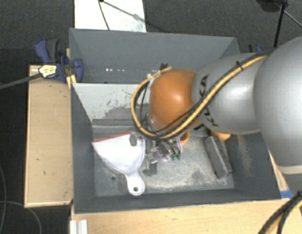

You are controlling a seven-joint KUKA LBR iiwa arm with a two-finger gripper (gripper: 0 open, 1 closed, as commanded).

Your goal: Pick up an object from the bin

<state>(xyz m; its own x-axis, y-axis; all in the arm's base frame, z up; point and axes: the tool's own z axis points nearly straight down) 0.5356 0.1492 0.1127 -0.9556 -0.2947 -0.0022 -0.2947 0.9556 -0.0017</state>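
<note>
A white plastic funnel-shaped scoop [119, 157] lies at the bin's lower left, its round tab with a hole pointing toward the front wall. My gripper [153, 159] hangs under the orange dome, right against the scoop's right edge. A small green and purple piece [175, 154] shows just right of the gripper. Whether anything is between the jaws is hidden.
A dark grey oblong block [218, 157] lies on the bin floor to the right. Part of an orange thing [222, 136] peeks out from behind the arm. A thin orange-red strip [108, 138] shows along the scoop's upper edge. The arm covers the bin's right back.
</note>
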